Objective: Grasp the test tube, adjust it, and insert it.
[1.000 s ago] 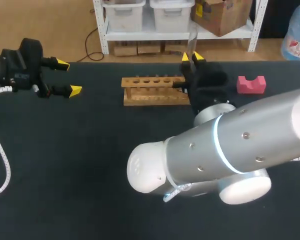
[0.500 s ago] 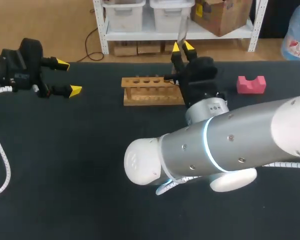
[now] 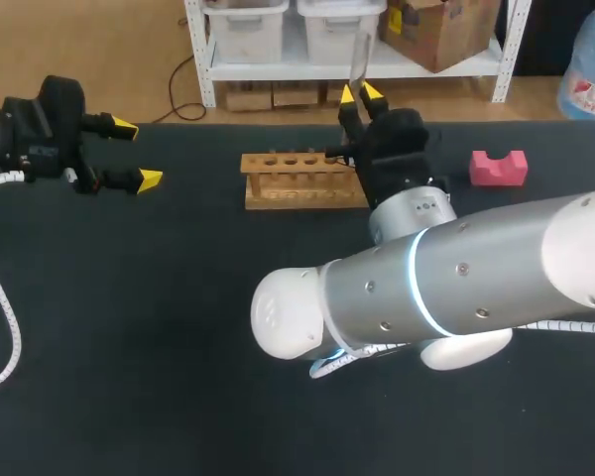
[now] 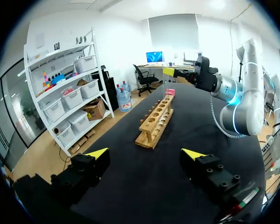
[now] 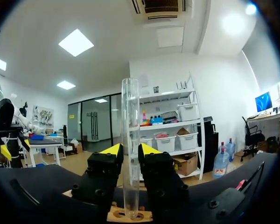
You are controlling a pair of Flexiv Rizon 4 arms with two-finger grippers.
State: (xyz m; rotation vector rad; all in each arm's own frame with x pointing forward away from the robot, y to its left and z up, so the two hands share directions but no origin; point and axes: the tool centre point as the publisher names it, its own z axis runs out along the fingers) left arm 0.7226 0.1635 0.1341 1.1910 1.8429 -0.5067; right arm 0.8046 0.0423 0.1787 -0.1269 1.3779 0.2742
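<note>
Sliding toward nine o'clock since a second ago, the right gripper [image 3: 361, 94] now hangs over the three o'clock end of the light wooden test-tube rack [image 3: 302, 178]. Lowering should go straight down, with the clear glass test tube [image 3: 358, 58] kept plumb. The gripper's fingers, narrowly parted, pinch it upright, and its bottom seems just at the rack's top. At nine o'clock, the left gripper [image 3: 137, 154] gapes wide, empty.
</note>
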